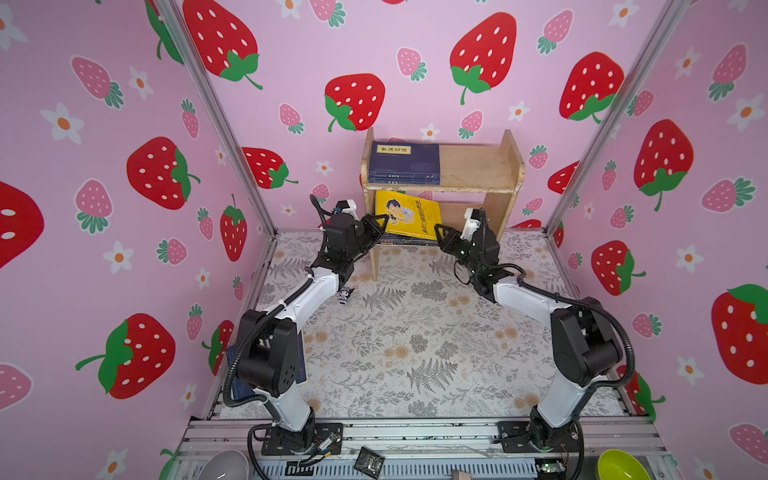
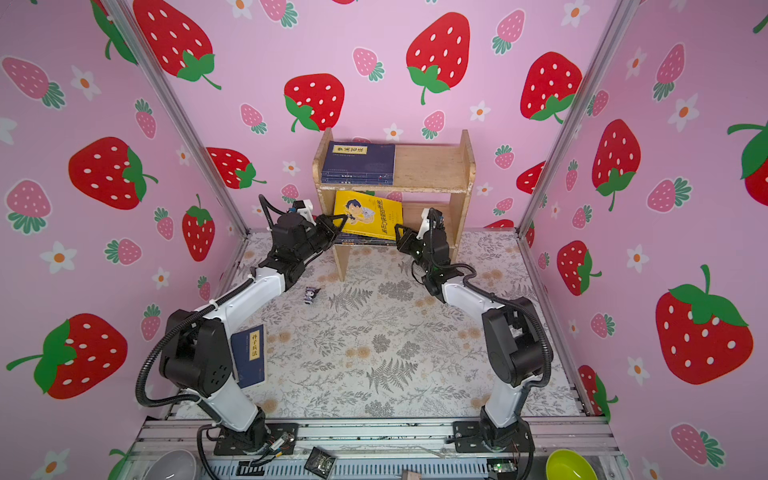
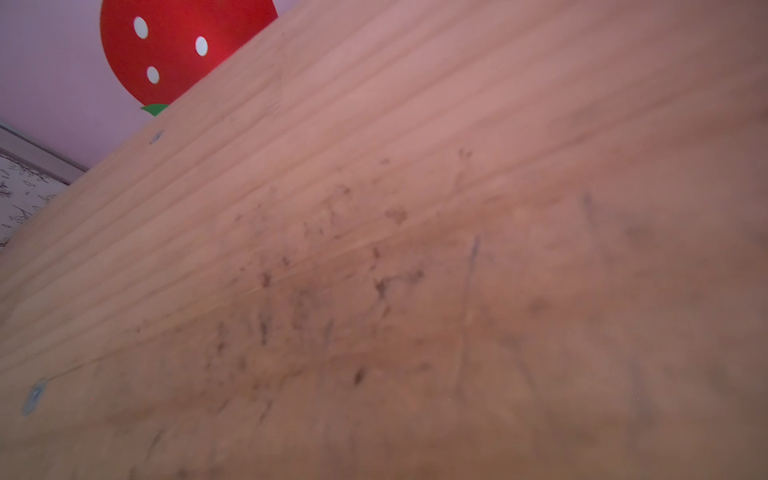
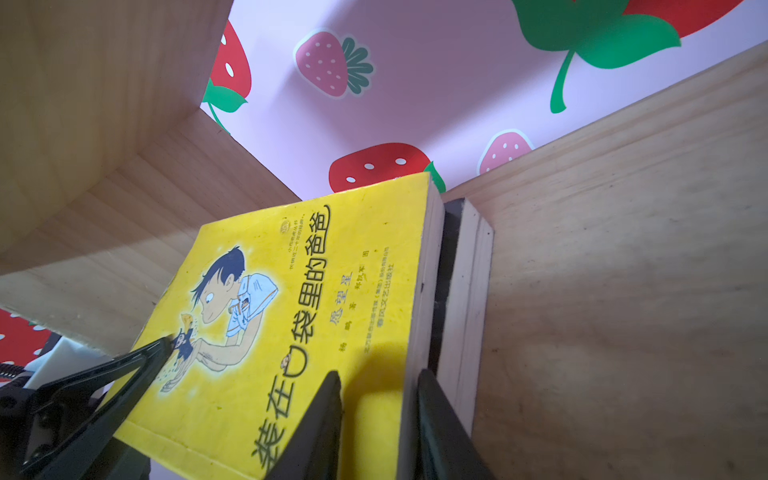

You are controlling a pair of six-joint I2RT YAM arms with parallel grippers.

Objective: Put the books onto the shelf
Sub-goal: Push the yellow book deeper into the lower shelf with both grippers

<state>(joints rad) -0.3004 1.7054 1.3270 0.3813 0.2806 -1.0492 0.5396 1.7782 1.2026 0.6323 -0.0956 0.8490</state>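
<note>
The wooden shelf point(image 1: 478, 166) point(image 2: 432, 164) stands at the back wall. Navy books point(image 1: 403, 162) point(image 2: 359, 162) lie stacked on its top tier. In the lower tier a yellow cartoon book point(image 1: 409, 214) point(image 2: 370, 216) point(image 4: 332, 270) leans tilted over dark books point(image 1: 409, 241) point(image 4: 446, 270). My right gripper point(image 1: 437, 227) point(image 2: 397, 227) point(image 4: 378, 374) is closing on the yellow book's near corner, one finger on the cover and one under it. My left gripper point(image 1: 384, 217) point(image 2: 344, 217) point(image 4: 168, 343) is shut, its tip on the cover's left side. Another navy book point(image 2: 248, 355) lies by the left arm's base.
A tiny dark figurine point(image 1: 345, 295) point(image 2: 311, 294) stands on the floral mat in front of the shelf. The left wrist view is filled by the shelf's side panel point(image 3: 374, 249). A grey bowl point(image 1: 226, 465) and a green bowl point(image 1: 621, 465) sit beyond the front rail.
</note>
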